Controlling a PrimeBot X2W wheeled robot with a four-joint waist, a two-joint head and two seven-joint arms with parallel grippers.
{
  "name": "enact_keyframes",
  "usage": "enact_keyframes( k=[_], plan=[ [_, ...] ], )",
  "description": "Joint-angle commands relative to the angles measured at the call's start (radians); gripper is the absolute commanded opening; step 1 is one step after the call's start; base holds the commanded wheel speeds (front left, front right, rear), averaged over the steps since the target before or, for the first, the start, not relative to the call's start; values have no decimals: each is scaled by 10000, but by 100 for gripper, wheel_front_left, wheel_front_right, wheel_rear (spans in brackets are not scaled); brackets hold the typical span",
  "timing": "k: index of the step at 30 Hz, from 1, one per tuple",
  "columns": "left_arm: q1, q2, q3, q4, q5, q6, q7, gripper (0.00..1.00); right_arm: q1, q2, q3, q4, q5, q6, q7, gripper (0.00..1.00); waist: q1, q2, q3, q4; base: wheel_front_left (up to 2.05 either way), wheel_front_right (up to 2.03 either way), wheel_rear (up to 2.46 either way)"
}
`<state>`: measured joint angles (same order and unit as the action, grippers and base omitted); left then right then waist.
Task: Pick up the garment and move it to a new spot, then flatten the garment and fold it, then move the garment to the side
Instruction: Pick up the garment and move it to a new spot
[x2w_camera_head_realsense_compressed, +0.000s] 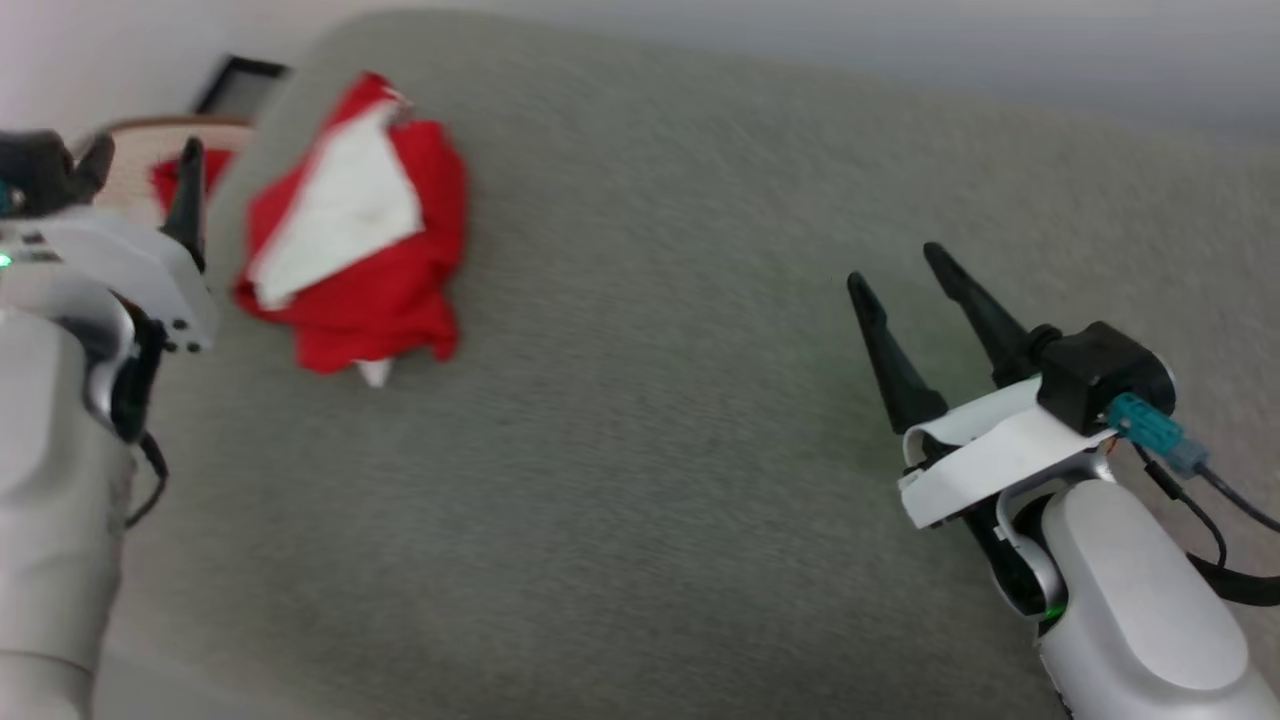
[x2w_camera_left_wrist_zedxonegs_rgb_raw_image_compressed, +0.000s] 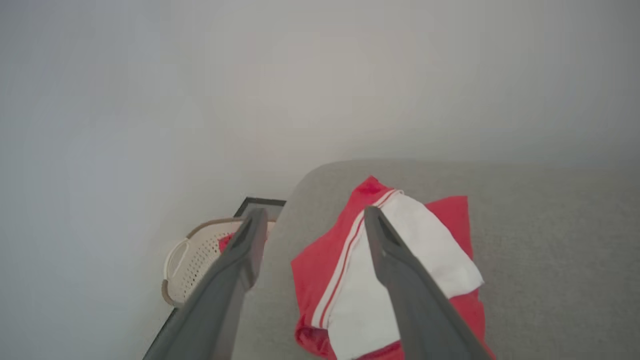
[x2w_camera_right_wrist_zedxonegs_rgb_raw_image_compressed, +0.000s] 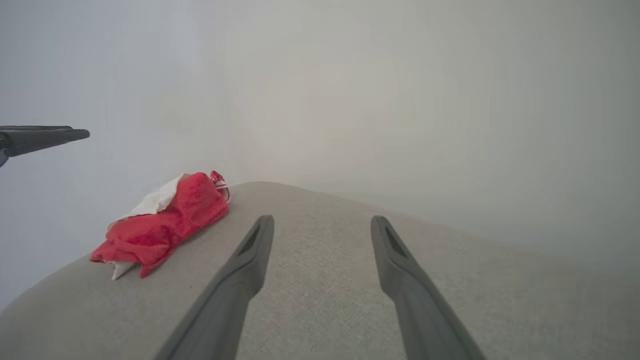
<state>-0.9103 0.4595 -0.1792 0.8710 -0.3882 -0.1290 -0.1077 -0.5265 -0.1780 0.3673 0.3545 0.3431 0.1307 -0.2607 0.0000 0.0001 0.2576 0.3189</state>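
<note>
The left gripper is hanging closest to its wrist camera, its two dark fingers standing wide apart with nothing between them. In that view one finger is crossing in front of the garment. In the right wrist view a finger of this gripper is showing up in the air, above and to the left of the cloth and apart from it.

The garment is lying crumpled in a heap, red with a white panel uppermost and red-and-white striped trim along one fold. It is sitting near the far left corner of the grey fabric surface, close to the rounded edge, and nothing is gripping it.

The right gripper is hovering over bare fabric well to the right of the heap, its fingers also spread wide and empty, pointing up and to the left in the head view.

Beyond the left edge of the surface a cream perforated basket is standing lower down, with a bit of red cloth showing inside it
</note>
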Motion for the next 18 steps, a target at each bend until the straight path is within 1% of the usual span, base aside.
enact_keyframes(
  k=[1,3,5,8,9,11,14,18],
  plan=[
    [-285,119,-245,227,-231,-16,236,100,-139,0,-63,-89,-43,2,-12,100,0,-1,2111,-2079,0,0,0],
    [-644,274,-908,463,-908,-17,875,100,-99,34,-185,-224,-60,2,-14,100,0,-1,2257,-2207,0,0,0],
    [-918,713,-1443,612,-1478,-3,1431,100,-92,4,-226,-317,-122,2,-4,100,0,-1,2385,-2298,0,0,0],
    [-1095,925,-2135,796,-2620,-6,2754,100,-131,-43,-254,-440,-131,2,21,100,0,-1,2500,-2382,0,0,0],
    [-1199,1096,-2307,816,-2927,-4,3115,100,-170,-48,-257,-478,-141,2,50,100,0,-1,2529,-2403,0,0,0],
    [-1198,1194,-2572,879,-3703,-2,4038,100,-258,-57,-271,-583,-185,2,113,100,0,-1,2590,-2448,0,0,0],
    [-1321,1619,-2836,973,-4454,1,4810,100,-297,-21,-251,-759,-240,2,192,100,0,-1,2692,-2540,0,0,0],
    [-1159,1559,-3206,1434,-5137,1,5734,100,-288,-14,-221,-1060,-315,2,300,100,0,-1,2803,-2626,0,0,0]
  ],
)
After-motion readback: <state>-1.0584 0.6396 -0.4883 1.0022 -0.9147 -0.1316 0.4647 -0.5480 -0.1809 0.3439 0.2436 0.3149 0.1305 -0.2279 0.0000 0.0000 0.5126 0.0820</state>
